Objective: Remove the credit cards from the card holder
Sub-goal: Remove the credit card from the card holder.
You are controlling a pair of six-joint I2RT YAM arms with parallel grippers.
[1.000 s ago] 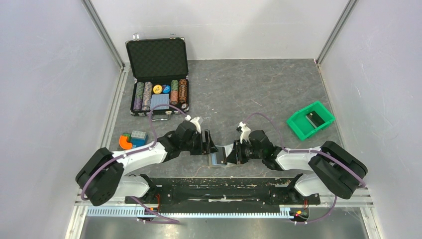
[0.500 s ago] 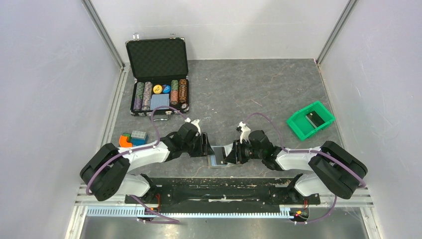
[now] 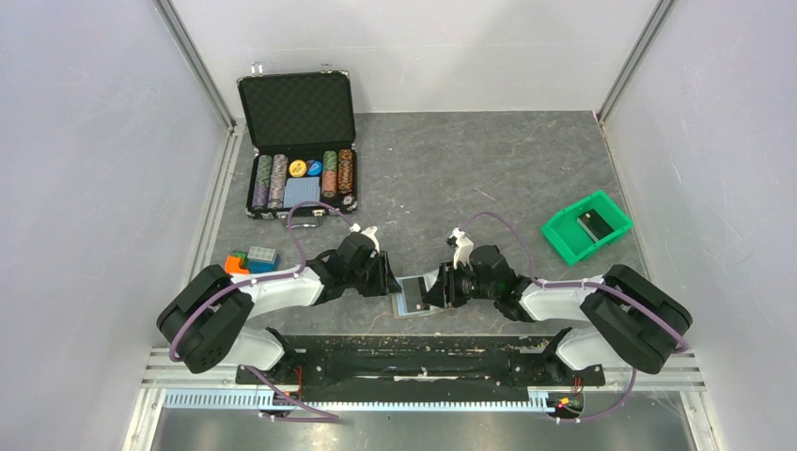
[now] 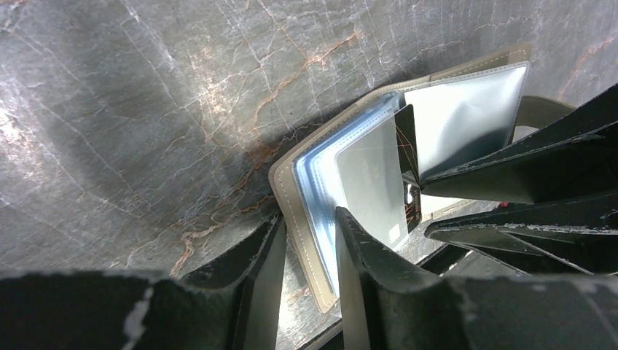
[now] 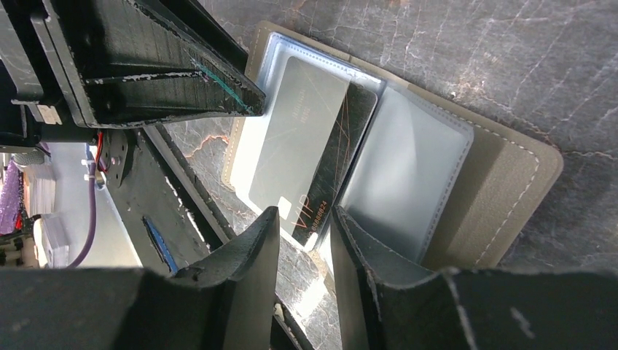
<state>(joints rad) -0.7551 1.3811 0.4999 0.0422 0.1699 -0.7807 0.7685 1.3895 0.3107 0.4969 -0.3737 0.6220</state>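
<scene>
The tan card holder lies spread open on the stone table between my two grippers. In the left wrist view its tan border runs into the gap of my left gripper; one finger rests on the clear sleeves, the other stands beside the holder. In the right wrist view a dark card marked VIP sticks out of the left sleeve toward my right gripper. Its jaws stand a little apart with the card's end just before the gap. In the top view the left gripper and right gripper flank the holder.
An open black chip case stands at the back left. A green bin with a dark item sits at the right. Coloured blocks lie by the left arm. The black base rail runs just below the holder.
The holder already lay open between the grippers before with its pale inside showing, and has barely changed. The left gripper has come down slightly; the right arm has barely moved.
</scene>
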